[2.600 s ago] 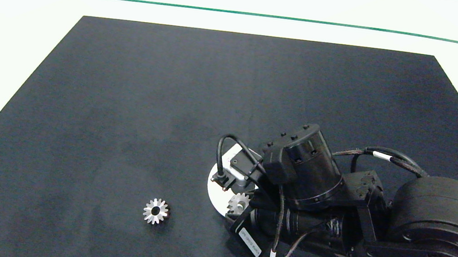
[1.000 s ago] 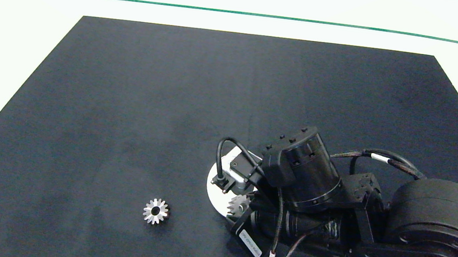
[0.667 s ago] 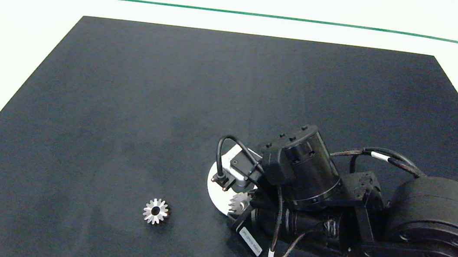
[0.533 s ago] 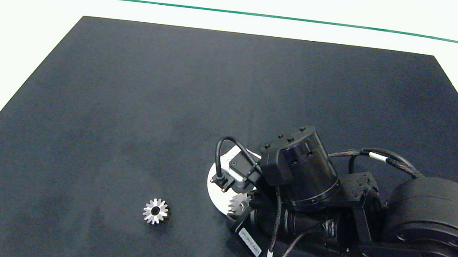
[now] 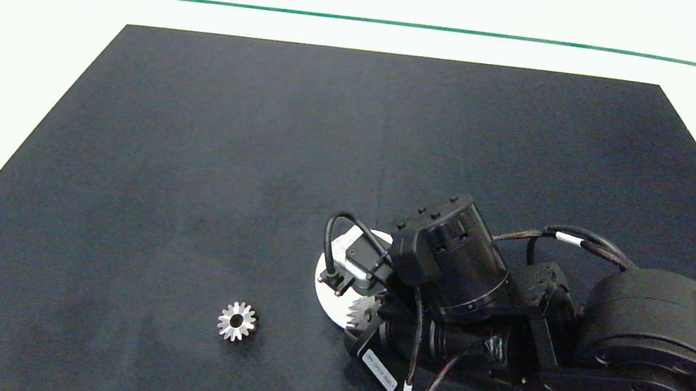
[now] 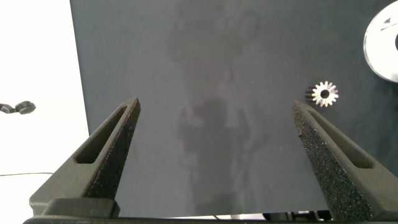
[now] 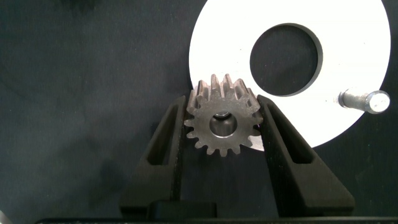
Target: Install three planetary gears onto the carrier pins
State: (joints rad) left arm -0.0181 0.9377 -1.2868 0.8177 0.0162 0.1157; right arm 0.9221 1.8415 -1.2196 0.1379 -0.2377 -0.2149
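The black mat (image 5: 259, 164) fills most of the head view, giving the small bright parts a dark ground to stand out against. The right arm (image 5: 634, 350) comes in from the lower right of that frame, its wrist bent down and folded over the white carrier disc (image 5: 327, 286), which it hides only partly. This low, steep pose probably serves to bring a gear straight down onto a pin.

In the right wrist view the disc (image 7: 217, 56) lies in the upper right, its large central hole clear, with one carrier pin (image 7: 367, 99) standing near the right edge. The right gripper (image 7: 222, 134) is clamped on a planetary gear (image 7: 222, 124), fingers pressed against opposite teeth so the bore stays free. The gear sits over the disc's rim; something pale shows in its bore, but I cannot tell whether that is a pin.

A partly hidden gear (image 5: 362, 310) shows at the disc's lower edge in the head view. A loose gear (image 5: 236, 321) lies flat on the mat at lower centre-left, well apart from the disc.

The left gripper (image 6: 214, 124) hangs idle over the mat, jaws wide apart and empty, the loose gear (image 6: 324, 94) beyond them.
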